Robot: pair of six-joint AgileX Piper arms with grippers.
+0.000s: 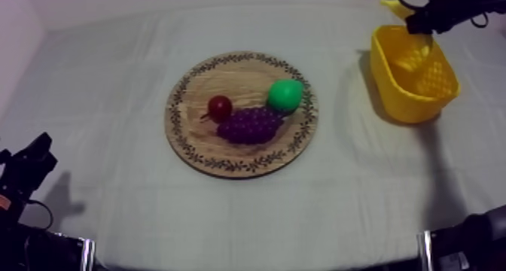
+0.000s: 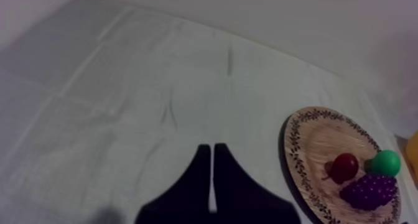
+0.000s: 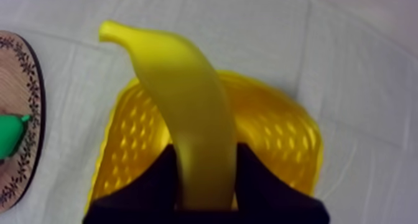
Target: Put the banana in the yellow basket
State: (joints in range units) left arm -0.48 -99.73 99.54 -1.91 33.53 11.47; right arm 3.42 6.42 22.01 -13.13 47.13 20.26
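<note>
The yellow banana [image 3: 186, 114] hangs over the yellow basket [image 3: 280, 139], and my right gripper [image 3: 205, 170] is opening around it. From above, my right gripper [image 1: 422, 19] has the banana [image 1: 397, 7] over the far rim of the basket [image 1: 413, 72] at the table's right. The round wooden board [image 1: 241, 113] in the middle carries a green pear [image 1: 285, 95], purple grapes [image 1: 252, 125] and a small red fruit [image 1: 220, 107]. My left gripper [image 1: 34, 159] rests low at the left; its fingers [image 2: 213, 177] lie together as a narrow wedge over bare cloth.
In the left wrist view the board [image 2: 311, 145] with the small red fruit [image 2: 344, 167], pear [image 2: 385, 162] and grapes [image 2: 368, 190] lies off to one side. The board's rim [image 3: 25, 114] and the pear [image 3: 9, 134] lie beside the basket in the right wrist view.
</note>
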